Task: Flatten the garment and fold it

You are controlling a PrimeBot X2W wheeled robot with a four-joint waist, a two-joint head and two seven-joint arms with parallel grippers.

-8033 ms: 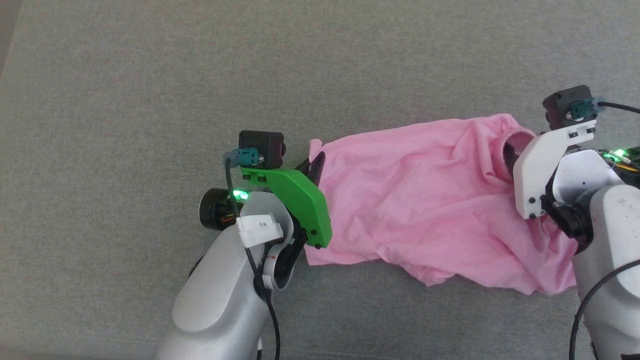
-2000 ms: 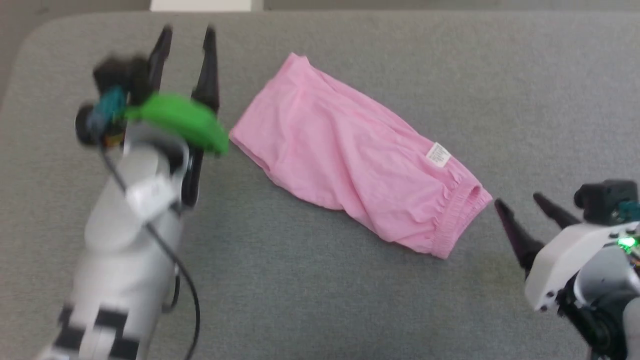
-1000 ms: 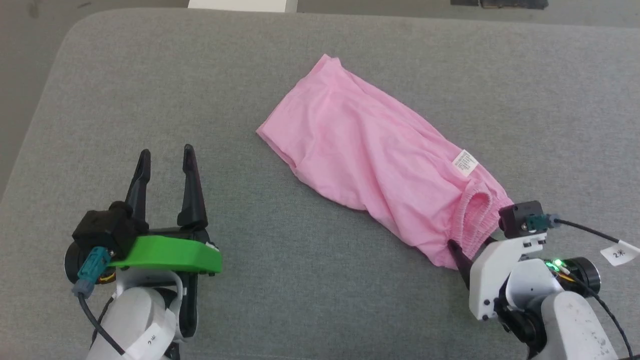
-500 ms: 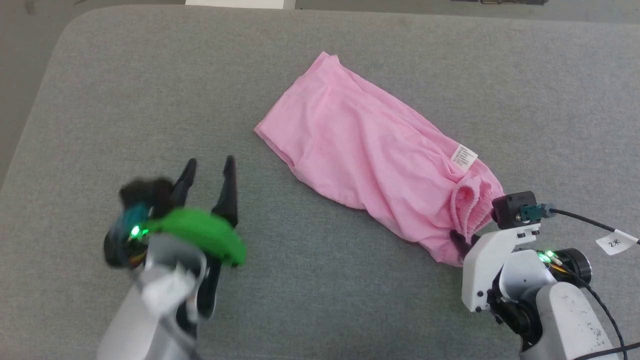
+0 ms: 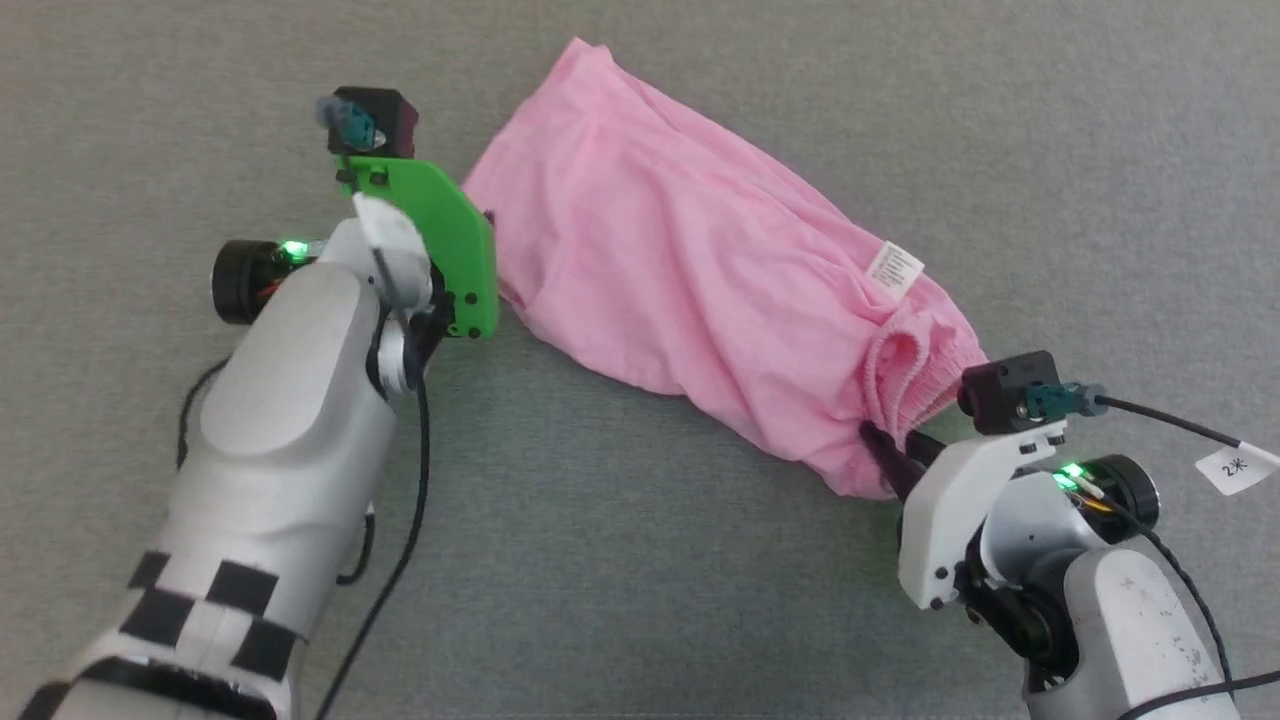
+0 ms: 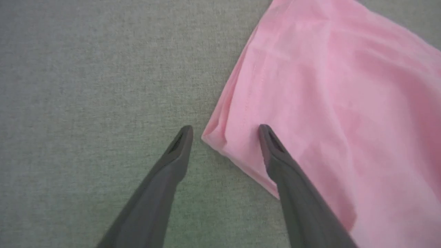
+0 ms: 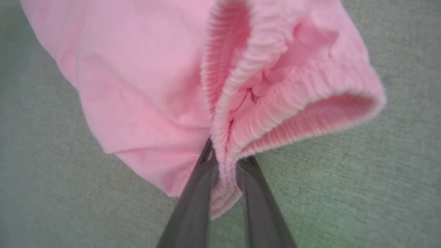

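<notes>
The light pink shorts (image 5: 700, 260) lie flat and slanted on the grey cushion, leg end at the upper left and gathered waistband (image 5: 915, 365) at the lower right. A white label (image 5: 895, 270) sits just above the waistband. My right gripper (image 7: 227, 160) is shut on a pinched fold of the waistband (image 7: 275, 100), which gapes open to its right. My left gripper (image 6: 224, 129) stands open astride the corner of the leg hem (image 6: 215, 136), one finger over the cushion and the other over the fabric. In the head view a green mount (image 5: 440, 240) hides those fingers.
Grey woven cushion (image 5: 640, 560) spreads on all sides of the shorts. A black cable with a white tag (image 5: 1235, 465) trails from my right wrist, and another cable (image 5: 410, 500) hangs beside my left forearm.
The head camera has dipped closer. My left arm has swung forward to the leg-hem corner. My right gripper has crept onto the waistband and shut on it.
</notes>
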